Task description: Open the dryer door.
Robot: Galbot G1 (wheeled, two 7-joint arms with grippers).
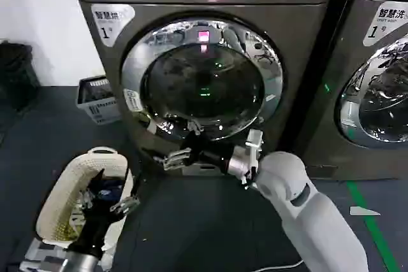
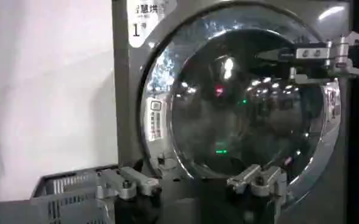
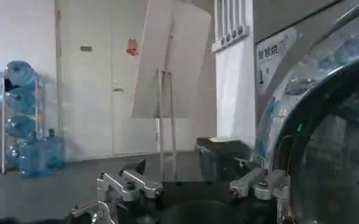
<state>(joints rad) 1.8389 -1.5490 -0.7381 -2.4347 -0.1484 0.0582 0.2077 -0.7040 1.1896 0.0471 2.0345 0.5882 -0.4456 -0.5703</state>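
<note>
The dryer door (image 1: 203, 81) is a wide chrome ring around dark domed glass, lying flush with the front of the middle machine. My right gripper (image 1: 179, 144) is open, just in front of the door's lower rim and pointing left, with nothing between its fingers. In the right wrist view the open right gripper (image 3: 194, 184) has the door's edge (image 3: 328, 115) beside one finger. My left gripper (image 1: 106, 199) hangs open over the white basket, lower left. The left wrist view faces the door (image 2: 246, 103) past the open left gripper (image 2: 194, 182), with the right gripper (image 2: 301, 61) farther off.
A white laundry basket (image 1: 67, 186) with dark clothes stands on the floor at lower left. A grey crate (image 1: 95, 99) sits left of the machine. The neighbouring machine's chrome door (image 1: 382, 97) is at the right. Green floor tape (image 1: 370, 221) runs at lower right.
</note>
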